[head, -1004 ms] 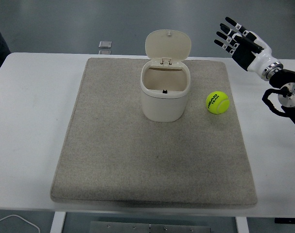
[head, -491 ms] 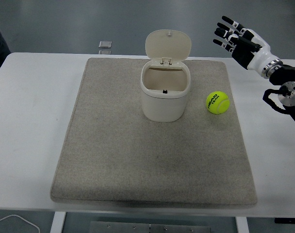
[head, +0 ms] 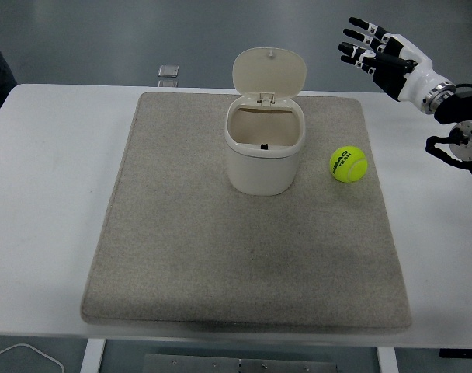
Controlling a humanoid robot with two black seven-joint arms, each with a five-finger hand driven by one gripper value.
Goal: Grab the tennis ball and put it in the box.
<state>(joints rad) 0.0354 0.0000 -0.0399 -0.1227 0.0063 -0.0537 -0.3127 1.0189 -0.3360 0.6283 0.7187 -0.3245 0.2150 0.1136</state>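
Observation:
A yellow-green tennis ball point(head: 348, 165) lies on the grey mat point(head: 182, 256), just right of a cream box point(head: 264, 151) whose hinged lid stands open. The box's inside looks empty. My right hand point(head: 373, 53) hovers high at the upper right, well above and behind the ball, fingers spread and holding nothing. The right forearm comes in from the right edge. No left arm shows.
The mat covers most of the white table point(head: 50, 155). A small grey square object point(head: 168, 72) sits at the table's far edge, left of the box lid. A white cable point(head: 19, 351) curls below the near left corner.
My right hand has risen and drifted slightly up and back, rotating so the fingers point more to the left. Ball and box have not moved.

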